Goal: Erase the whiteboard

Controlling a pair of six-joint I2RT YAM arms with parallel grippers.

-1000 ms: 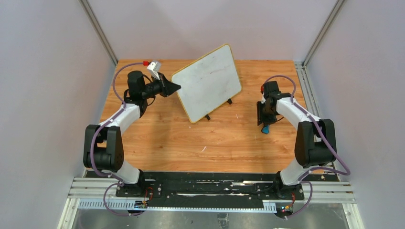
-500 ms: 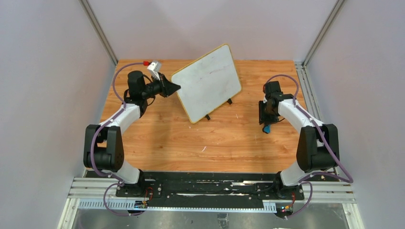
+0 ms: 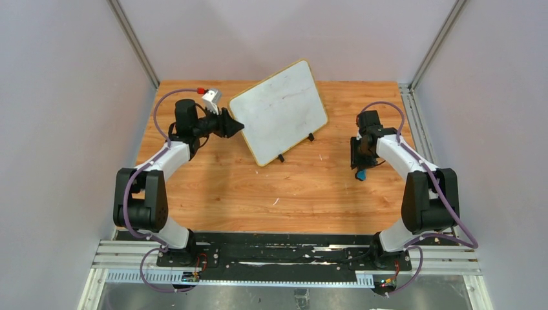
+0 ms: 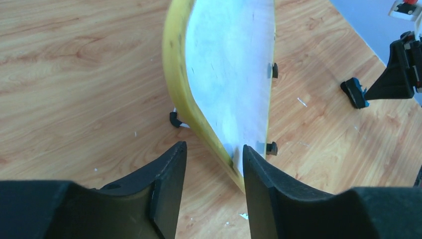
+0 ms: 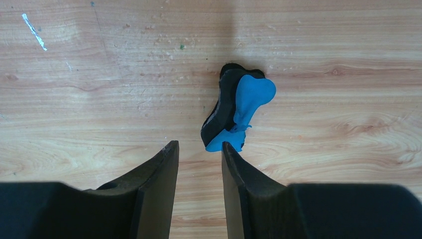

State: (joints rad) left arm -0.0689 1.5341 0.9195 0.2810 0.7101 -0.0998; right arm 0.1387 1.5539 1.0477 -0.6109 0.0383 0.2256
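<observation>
1 whiteboard (image 3: 279, 111), 1 blue eraser (image 5: 239, 107); L jaws & R jaws part-open, empty.

No legible text, label, brand or number appears in any view. The whiteboard (image 3: 279, 111) bears only a faint reddish streak, toward 1 o'clock of its centre, too pale to read as characters.

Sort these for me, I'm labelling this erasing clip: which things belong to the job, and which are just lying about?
Job: whiteboard; blue-and-black eraser; left hand, open at the board's edge; right hand, open near the eraser.
Lying about: small white scraps on the wooden table.
</observation>
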